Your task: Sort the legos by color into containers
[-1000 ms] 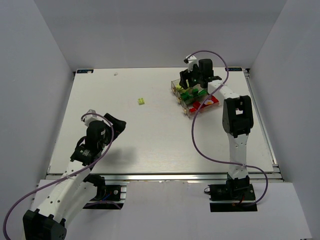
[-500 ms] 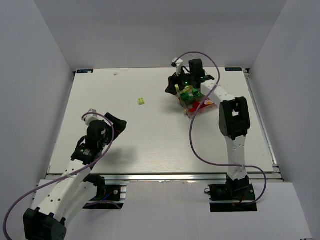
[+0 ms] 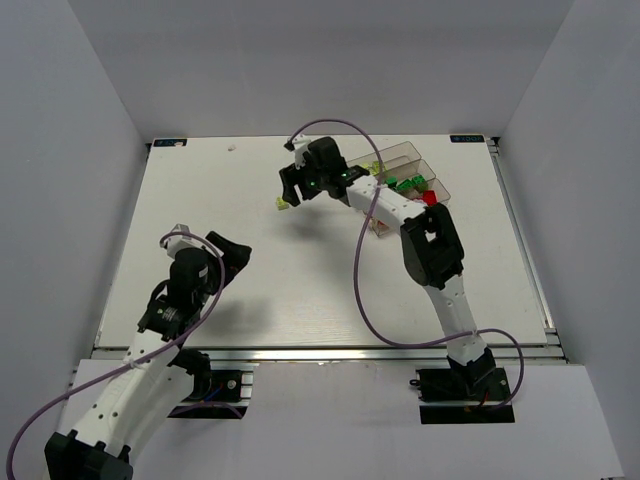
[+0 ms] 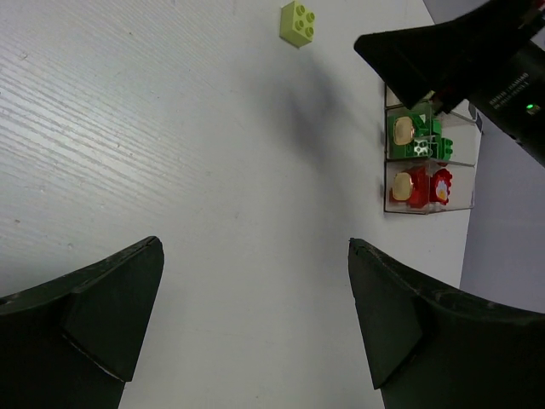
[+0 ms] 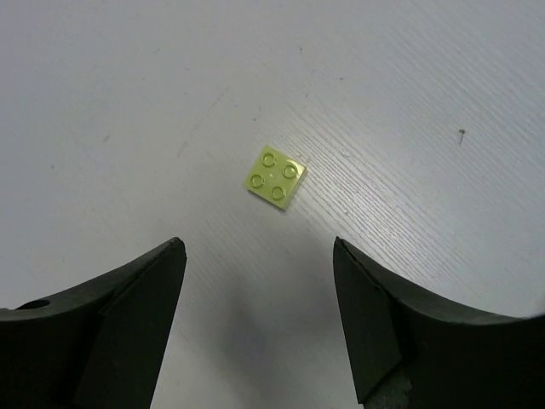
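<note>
Lone pale yellow-green square brick with four studs (image 5: 274, 176) lies studs-up on the white surface (image 3: 300, 290), left of the row of three clear plastic bins (image 3: 398, 152) and well apart from them. Right hand (image 5: 255, 251) hangs directly over it, pointing down. In the right wrist view the brick sits just ahead of the fingertips and close to the midline between them, touching neither finger. Brick is square, so no long axis to speak of. Its edges are turned at an angle to the closing line, so the fingers would likely meet corners rather than flat faces unless the wrist rolls a little. Right hand is wide open and empty. Right arm is stretched far leftward across the bins, which hold dark green bricks (image 4: 417, 135) in one compartment and red bricks (image 4: 417, 185) in the next. Left hand (image 4: 255, 256) is also spread fully and carries nothing. It is parked low near its own base, aimed toward the brick but well short of it. Right hand is clearly the nearer one. Judged next move: a short forward shift, then straight down.
</note>
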Robot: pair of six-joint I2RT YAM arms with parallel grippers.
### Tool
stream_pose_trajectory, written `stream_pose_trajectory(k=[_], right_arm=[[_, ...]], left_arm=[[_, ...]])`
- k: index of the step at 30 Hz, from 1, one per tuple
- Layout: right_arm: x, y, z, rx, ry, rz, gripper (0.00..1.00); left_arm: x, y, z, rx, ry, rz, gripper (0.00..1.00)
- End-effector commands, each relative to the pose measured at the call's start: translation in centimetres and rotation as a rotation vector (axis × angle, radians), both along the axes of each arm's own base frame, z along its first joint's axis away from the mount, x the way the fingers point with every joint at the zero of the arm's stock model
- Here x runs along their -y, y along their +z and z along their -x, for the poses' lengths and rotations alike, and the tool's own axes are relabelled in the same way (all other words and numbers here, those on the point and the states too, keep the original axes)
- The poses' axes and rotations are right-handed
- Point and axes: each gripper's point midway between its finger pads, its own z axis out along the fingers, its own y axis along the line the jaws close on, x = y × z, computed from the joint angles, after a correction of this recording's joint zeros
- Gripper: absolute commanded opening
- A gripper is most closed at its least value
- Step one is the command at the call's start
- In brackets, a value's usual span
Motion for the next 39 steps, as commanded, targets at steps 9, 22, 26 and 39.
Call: stream_pose_trajectory(k=[9,22,26,39], right_arm=[[-3.7,-1.7,-2.4,0.052,-0.146,-0.006,0.68],[-4.5,-5.0,-3.2,0.067,-0.174,0.034,0.66],[-5.2,-5.5,-3.0,0.074,-0.161,0.038,0.67],[-5.6,-7.0,-3.4,0.086,-0.166,0.049,0.58]], left_arm=[[-1.0,-0.6,1.2,-0.013,0.044,0.002,0.98],[-1.1,-0.6,1.3,-0.016,0.048,0.001,0.98],[-1.2,-0.4,1.4,-0.014,0.051,0.005,0.98],[-1.6,0.6,1.6,-0.004,0.070,0.002,0.98]])
